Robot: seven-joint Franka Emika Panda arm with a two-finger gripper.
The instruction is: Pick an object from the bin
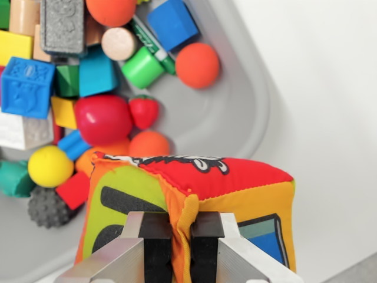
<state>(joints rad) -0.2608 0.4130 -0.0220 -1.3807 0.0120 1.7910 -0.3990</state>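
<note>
**Soft cube pinched at its corner seam, above the bin's edge**

The gripper [181, 236] enters from the bottom of the wrist view, its two black pads [156, 247] pressed together on a fold of orange fabric at the corner edge of a soft fabric cube [194, 206]. The jaws are clamped on that seam, with only the bunched cloth between them; the silver finger bodies flank the pads on either side. The camera looks straight down past the fingers, so the arm's wrist points downward over the scene.

The cube fills the lower middle of the view: a red top face with black-and-white print, a green and orange face toward the wrist view's left, and an orange face with a blue patch toward the right. It sits in front of the grey bin [235, 118], overlapping the bin's rounded corner and the white surface [318, 88] beside it.

Behind the cube, the bin holds a jumble of toys: a red apple shape [103, 119], a small strawberry [144, 112], a yellow ball [50, 166], an orange ball [198, 65], a green cylinder [142, 68] and a blue block [26, 87].
</note>
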